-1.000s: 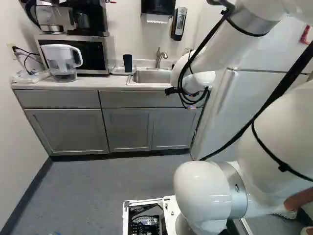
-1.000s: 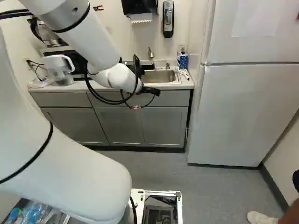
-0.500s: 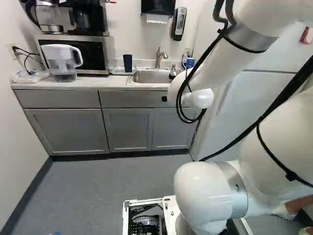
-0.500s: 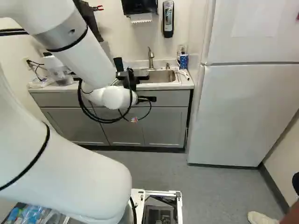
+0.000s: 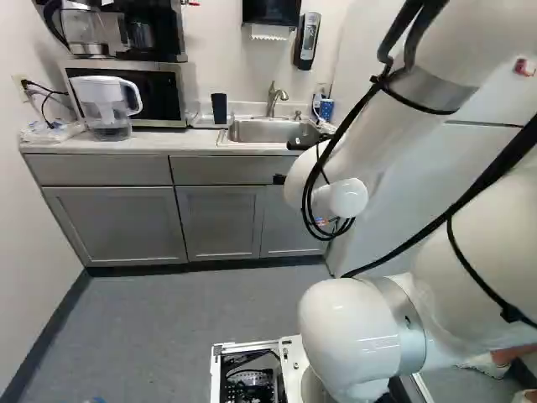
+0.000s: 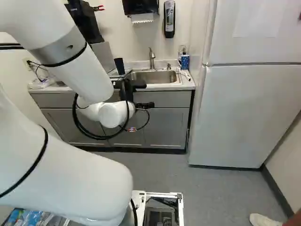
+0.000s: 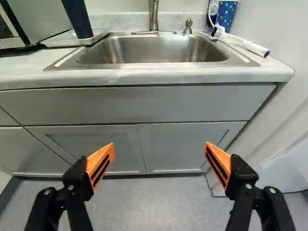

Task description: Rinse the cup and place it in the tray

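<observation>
Gripper [image 7: 159,147] spread wide, holding nothing; unclear whether dark cup [image 7: 77,19] in tray [image 7: 72,42] awaits rinsing, so best raise clear of counter edge [image 7: 144,76] before any sideways travel.

Far left, the tall tapered cup [image 7: 77,19] is dark blue; far right, the round dotted cup [image 7: 226,14] is blue with multicoloured spots; nearer, the flat rectangular cabinet doors [image 7: 178,144] are plain grey.

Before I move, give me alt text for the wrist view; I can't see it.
The open gripper faces the grey cabinet front, orange pads wide apart, nothing between them. Above is a steel sink with a faucet. On one side a dark blue cup stands on a white tray; on the other lies a white brush.
</observation>
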Motion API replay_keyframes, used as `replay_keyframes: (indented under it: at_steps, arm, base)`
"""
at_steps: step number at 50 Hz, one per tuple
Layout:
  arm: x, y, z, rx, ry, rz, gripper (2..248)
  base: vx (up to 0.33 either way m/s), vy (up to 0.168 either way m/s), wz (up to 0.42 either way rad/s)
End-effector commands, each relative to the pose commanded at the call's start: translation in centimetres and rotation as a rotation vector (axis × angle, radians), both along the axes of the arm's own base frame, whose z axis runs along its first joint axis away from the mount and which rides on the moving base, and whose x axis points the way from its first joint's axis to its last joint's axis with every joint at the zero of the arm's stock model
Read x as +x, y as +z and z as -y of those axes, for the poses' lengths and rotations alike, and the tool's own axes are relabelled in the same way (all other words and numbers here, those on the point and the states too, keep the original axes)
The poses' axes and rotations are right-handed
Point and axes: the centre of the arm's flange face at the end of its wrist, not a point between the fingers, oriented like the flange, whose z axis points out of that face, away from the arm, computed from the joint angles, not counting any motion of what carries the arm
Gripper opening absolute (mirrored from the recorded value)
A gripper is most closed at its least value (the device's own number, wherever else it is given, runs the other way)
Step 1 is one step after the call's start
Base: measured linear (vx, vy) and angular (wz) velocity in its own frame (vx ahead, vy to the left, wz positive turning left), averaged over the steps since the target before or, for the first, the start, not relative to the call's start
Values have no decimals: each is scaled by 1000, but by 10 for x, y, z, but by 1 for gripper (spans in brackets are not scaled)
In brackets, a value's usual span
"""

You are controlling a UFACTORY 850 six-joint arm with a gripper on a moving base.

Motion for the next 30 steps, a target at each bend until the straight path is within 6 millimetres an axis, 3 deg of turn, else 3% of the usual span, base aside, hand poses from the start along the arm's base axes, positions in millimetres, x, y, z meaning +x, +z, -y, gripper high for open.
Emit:
replay_keyframes:
  at_steps: [30]
  arm:
    - [-28, -19, -8, 3, 28, 63, 247]
  base:
    - [0, 0, 0]
